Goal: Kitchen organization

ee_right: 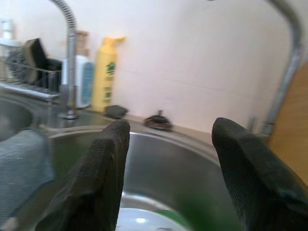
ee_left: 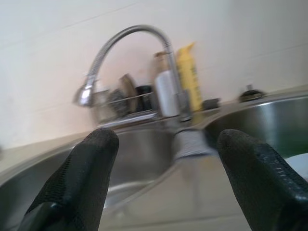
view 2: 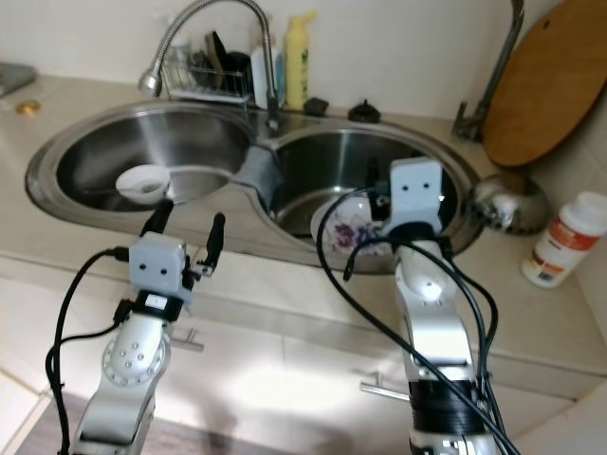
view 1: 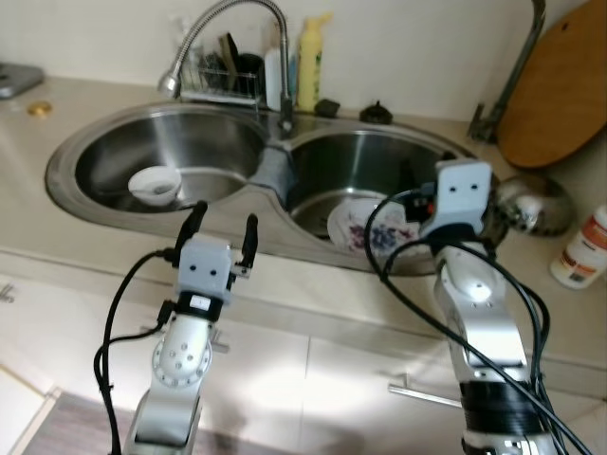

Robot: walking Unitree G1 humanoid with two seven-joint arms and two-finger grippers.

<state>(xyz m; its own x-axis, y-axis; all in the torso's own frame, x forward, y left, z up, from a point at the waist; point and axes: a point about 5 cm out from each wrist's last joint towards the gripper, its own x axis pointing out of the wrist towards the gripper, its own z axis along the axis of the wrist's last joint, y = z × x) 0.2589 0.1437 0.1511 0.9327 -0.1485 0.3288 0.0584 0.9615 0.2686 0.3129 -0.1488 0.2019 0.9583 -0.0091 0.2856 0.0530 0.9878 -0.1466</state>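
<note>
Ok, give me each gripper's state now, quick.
Left gripper: open, holding nothing, in front of the sink's near rim.
Right gripper: open, holding nothing, over the right basin with the patterned plate.

- We see a double sink (view 1: 114, 142) of brushed steel, dully shiny, with a glossy ribbed metal tap (view 1: 228, 28) above it.
- A small white bowl (view 1: 155, 184) in the left basin looks smooth and glazed.
- The flowered plate (view 1: 365, 227) in the right basin is glossy china.
- The counter (view 1: 38, 218) is pale, smooth and matt.
- The round board (view 1: 560, 85) against the wall is matt wood.
- The yellow bottle (view 1: 311, 62) looks like smooth plastic.
- Our left tool (view 1: 224, 232) and right tool (ee_right: 168, 178) have matt black fingers (ee_left: 82, 178) with a fine rough texture.
- Both arms are satin silver metal.
</note>
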